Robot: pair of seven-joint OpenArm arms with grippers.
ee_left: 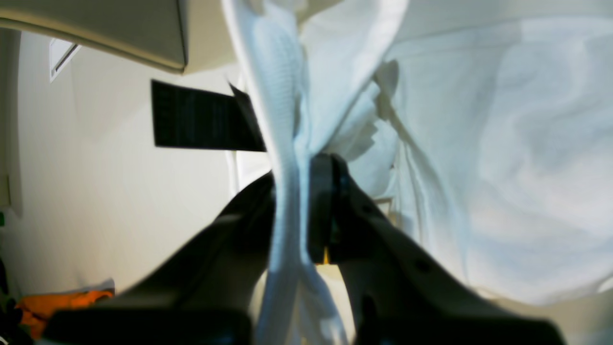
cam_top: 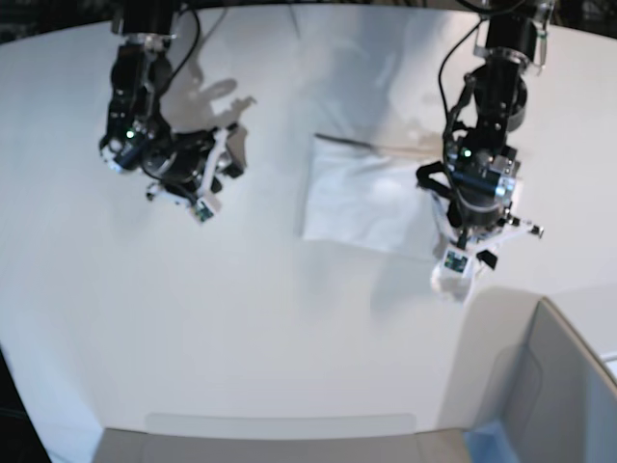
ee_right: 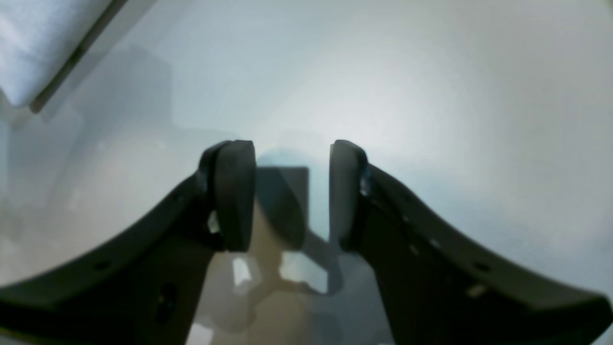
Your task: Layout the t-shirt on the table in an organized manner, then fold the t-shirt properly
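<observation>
The white t-shirt (cam_top: pixel 364 201) lies as a flat folded rectangle on the white table (cam_top: pixel 241 338); no print shows. My left gripper (cam_top: pixel 461 253) is at the shirt's right edge, shut on a bunched fold of it and holding that part up off the table. In the left wrist view the jaws (ee_left: pixel 299 201) pinch a vertical strip of white fabric (ee_left: pixel 479 167). My right gripper (cam_top: pixel 218 179) hovers over bare table well left of the shirt. In the right wrist view it (ee_right: pixel 291 191) is open and empty, with a corner of the shirt (ee_right: pixel 28 43) at top left.
A grey box with a blue edge (cam_top: pixel 549 386) stands at the front right, close to my left gripper. An orange cloth (ee_left: pixel 52 306) lies off the table in the left wrist view. The table's curved front edge (cam_top: pixel 280 420) runs along the bottom.
</observation>
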